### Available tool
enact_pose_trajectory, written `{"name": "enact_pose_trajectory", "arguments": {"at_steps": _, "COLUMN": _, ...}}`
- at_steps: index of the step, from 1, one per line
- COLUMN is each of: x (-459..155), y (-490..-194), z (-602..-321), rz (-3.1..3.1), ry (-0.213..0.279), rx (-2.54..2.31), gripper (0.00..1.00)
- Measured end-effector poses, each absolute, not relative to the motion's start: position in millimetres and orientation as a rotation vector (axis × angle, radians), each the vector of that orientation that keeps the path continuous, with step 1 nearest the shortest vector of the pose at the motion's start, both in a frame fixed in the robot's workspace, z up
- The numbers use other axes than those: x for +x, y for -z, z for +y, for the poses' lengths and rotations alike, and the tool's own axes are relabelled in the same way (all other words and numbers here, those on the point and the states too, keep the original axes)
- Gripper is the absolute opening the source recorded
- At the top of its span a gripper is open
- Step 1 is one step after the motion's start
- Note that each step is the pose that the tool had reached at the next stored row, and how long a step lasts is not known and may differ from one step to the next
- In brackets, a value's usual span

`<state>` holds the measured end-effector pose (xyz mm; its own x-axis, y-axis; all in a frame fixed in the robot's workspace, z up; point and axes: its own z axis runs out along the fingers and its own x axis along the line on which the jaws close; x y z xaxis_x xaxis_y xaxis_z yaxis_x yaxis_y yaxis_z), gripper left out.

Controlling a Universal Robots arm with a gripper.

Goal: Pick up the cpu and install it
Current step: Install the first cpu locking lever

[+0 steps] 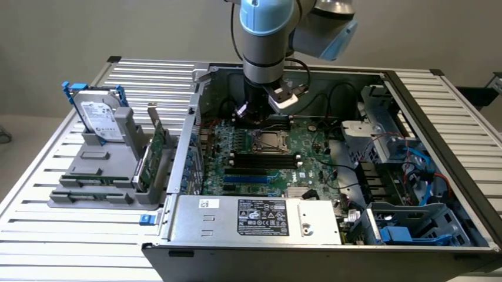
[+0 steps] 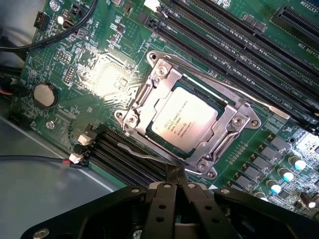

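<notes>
Cpu, flat silver-grey square chip, sitting in steel socket frame; judged light, stiff, fragile, best edge-held; black gripper hovering beside frame, closed.

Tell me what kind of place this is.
Probably a robot workcell for assembling desktop computers: an open computer case sits on a slatted metal table, a grey rack beside it holds a hard drive, and a robot arm reaches over the motherboard.

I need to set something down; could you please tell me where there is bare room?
The slatted table is bare in front of the grey holder and on the exterior view's right of the computer case. Inside the case is crowded.
</notes>
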<state>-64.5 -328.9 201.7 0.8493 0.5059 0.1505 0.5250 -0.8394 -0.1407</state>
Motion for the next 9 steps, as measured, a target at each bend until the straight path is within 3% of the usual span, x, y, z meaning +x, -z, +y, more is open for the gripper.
{"name": "enact_pose_trajectory", "arguments": {"at_steps": 9, "x": -63.9, "y": -201.2, "z": -328.0, "rz": -0.801, "ry": 0.160, "rx": -2.849, "gripper": 0.11}}
